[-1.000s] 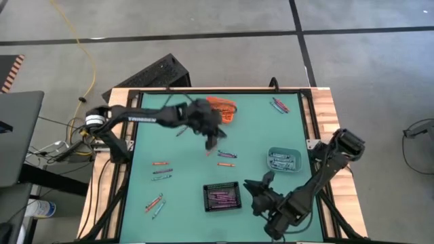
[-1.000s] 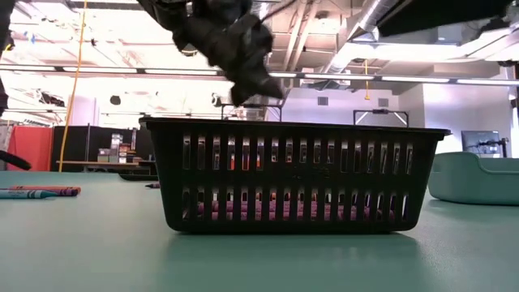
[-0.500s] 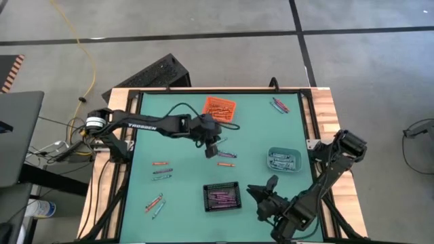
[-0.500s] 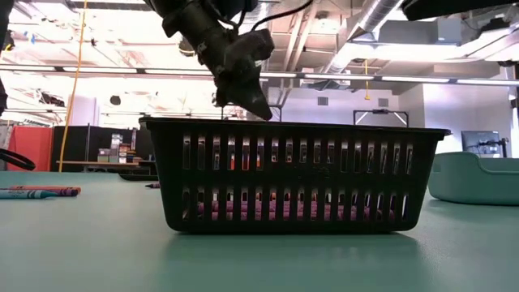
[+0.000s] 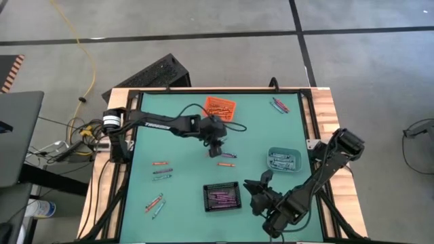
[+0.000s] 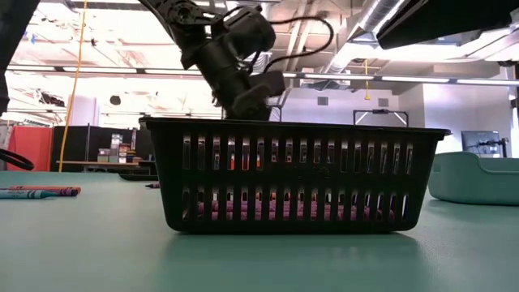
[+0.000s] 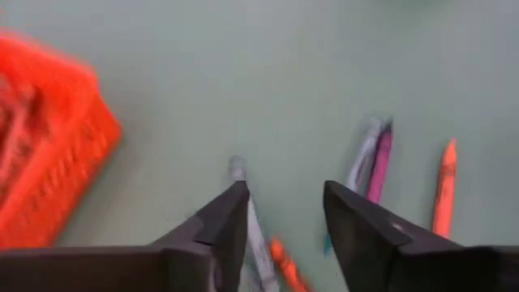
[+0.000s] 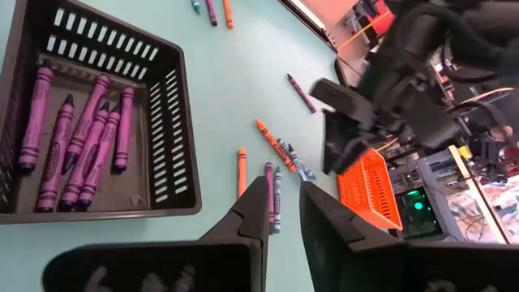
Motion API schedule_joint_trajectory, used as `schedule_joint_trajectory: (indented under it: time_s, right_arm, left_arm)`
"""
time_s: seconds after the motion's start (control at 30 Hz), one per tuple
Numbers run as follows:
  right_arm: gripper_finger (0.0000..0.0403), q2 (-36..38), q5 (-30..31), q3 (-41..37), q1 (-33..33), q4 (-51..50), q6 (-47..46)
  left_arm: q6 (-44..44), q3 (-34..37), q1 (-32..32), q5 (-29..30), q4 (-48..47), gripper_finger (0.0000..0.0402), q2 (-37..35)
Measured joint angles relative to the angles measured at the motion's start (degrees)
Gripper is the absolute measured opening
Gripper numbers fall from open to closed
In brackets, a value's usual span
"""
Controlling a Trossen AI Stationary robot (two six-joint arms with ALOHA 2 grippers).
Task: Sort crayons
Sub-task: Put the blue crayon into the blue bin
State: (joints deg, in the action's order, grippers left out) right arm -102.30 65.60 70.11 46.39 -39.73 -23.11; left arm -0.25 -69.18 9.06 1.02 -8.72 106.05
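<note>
On the left of the green table (image 5: 183, 176), small groups of crayons (image 5: 161, 169) are seen. Near the middle, the left gripper (image 5: 215, 144) is held low with its jaws released and nothing between them, above a grey crayon (image 7: 247, 219) and an orange crayon (image 7: 284, 261). Only one crayon should be centred between the fingers before closing, in my judgement. The left arm is stretched across the table, wrist bent downward. The right gripper (image 5: 261, 184) waits beside the black basket (image 5: 222, 196), partly closed and empty.
</note>
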Motion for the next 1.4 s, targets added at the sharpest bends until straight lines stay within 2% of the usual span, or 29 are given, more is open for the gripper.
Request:
schedule_joint_trajectory:
  time_s: [0.17,0.23,0.33,0.63,0.8,0.9,1.17,1.4]
  right_arm:
    - [0.0070,0.0,-0.2,0.0,0.0,-0.4,0.0]
    - [0.0070,0.0,-0.7,0.0,0.0,-0.5,0.0]
    - [0.0070,0.0,-1.2,0.0,0.0,-0.6,0.0]
    - [0.0070,0.0,-1.2,0.0,0.0,-0.4,0.0]
    - [0.0070,0.0,-1.2,0.0,-0.3,-0.3,0.1]
    - [0.0070,0.0,-1.2,0.0,-0.4,-0.2,0.0]
    - [0.0070,0.0,-1.3,-0.1,-0.4,-0.6,0.1]
    - [0.0070,0.0,-1.3,-0.1,-0.4,-0.6,0.1]
  left_arm:
    - [-0.2,-0.6,0.7,2.6,-0.8,0.0187,0.1]
    - [-0.8,-0.1,1.3,1.0,-0.3,0.0190,0.1]
    - [1.1,1.5,1.4,-2.6,1.3,0.0188,0.1]
    - [1.3,5.6,2.0,-3.4,8.6,0.0178,0.4]
    - [1.2,4.9,1.9,-3.8,12.3,0.0177,4.3]
    - [2.1,3.9,2.0,-3.7,11.4,0.0177,6.6]
    - [2.8,3.5,2.0,-3.2,12.3,0.0177,6.5]
    - [-2.8,3.5,2.1,2.8,10.4,0.0177,6.4]
